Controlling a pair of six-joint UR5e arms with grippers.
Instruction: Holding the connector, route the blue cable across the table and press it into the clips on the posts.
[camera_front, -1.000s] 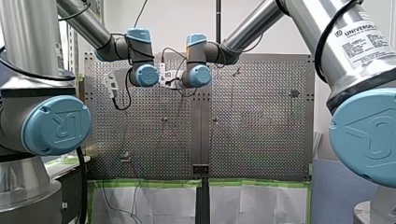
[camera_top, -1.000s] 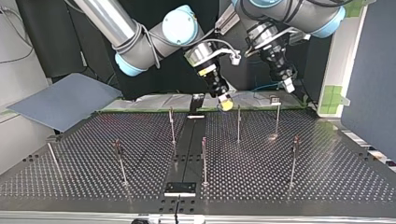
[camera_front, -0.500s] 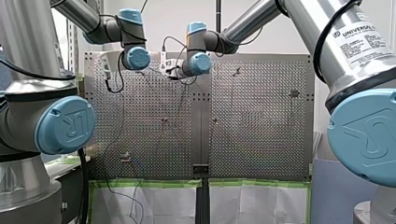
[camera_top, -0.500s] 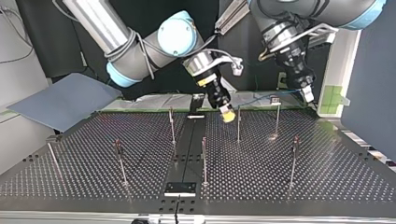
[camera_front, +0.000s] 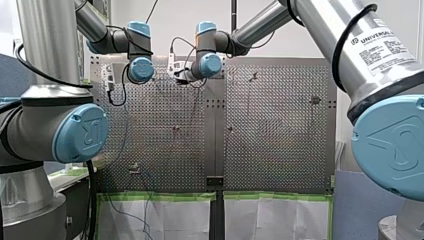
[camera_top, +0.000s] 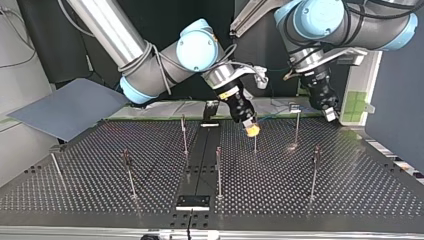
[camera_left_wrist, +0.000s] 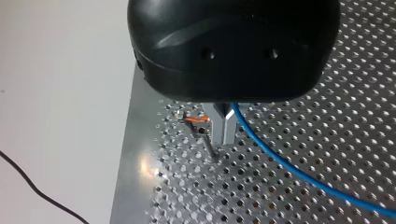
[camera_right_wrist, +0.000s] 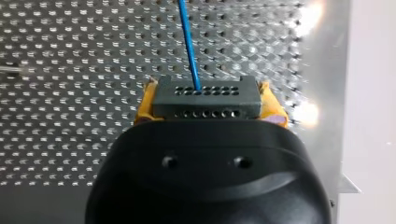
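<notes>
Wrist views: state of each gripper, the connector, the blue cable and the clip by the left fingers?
right gripper: shut on connector.
connector: clamped, cable leaving its top face.
left gripper: shut on blue cable.
blue cable: held by both grippers, not in the clip.
orange clip: empty, beside the left gripper.

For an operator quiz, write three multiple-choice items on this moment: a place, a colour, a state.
1. The thin metal post with the orange clip stands: A) beside my left pincer; B) in a hand; C) inside a box.
2. The thin round cable ahead of my right pincer is: A) red; B) blue; C) white.
3. My right pincer is: A) open; B) shut on a post; C) shut on the dark grey perforated connector block.
1A, the left wrist view shows it; 2B, plainly blue; 3C, yellow pads clamp it.
</notes>
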